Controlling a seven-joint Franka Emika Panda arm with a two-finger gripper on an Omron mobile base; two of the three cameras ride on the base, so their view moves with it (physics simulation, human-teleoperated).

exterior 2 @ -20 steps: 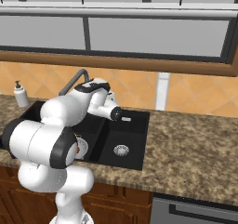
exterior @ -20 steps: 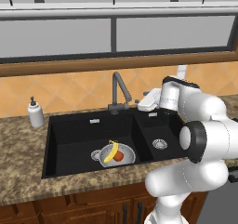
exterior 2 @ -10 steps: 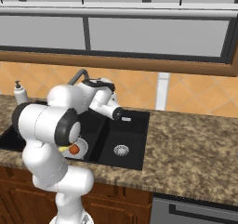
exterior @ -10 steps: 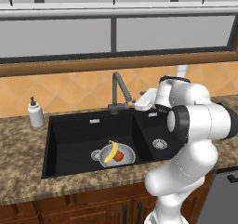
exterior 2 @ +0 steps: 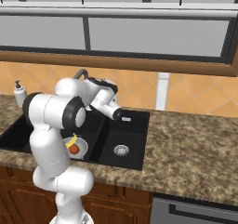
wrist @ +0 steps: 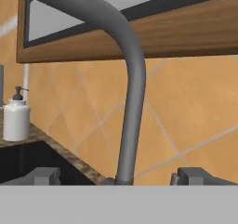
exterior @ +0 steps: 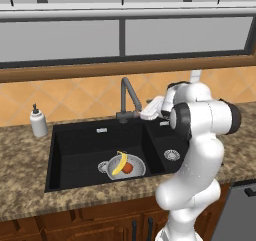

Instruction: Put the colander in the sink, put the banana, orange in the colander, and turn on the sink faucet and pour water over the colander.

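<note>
The sink faucet (wrist: 131, 102) is judged rigid, smooth metal; its base lever is best pushed by the hand (wrist: 118, 177), fingers apart.

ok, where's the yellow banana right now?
In the left base view, the curved yellow banana lies in the silvery metal colander beside the reddish orange, in the black sink's larger basin.

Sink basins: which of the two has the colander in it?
The larger, wider basin of the sink, on the soap bottle's side. The colander sits on its floor with banana and orange inside.
</note>
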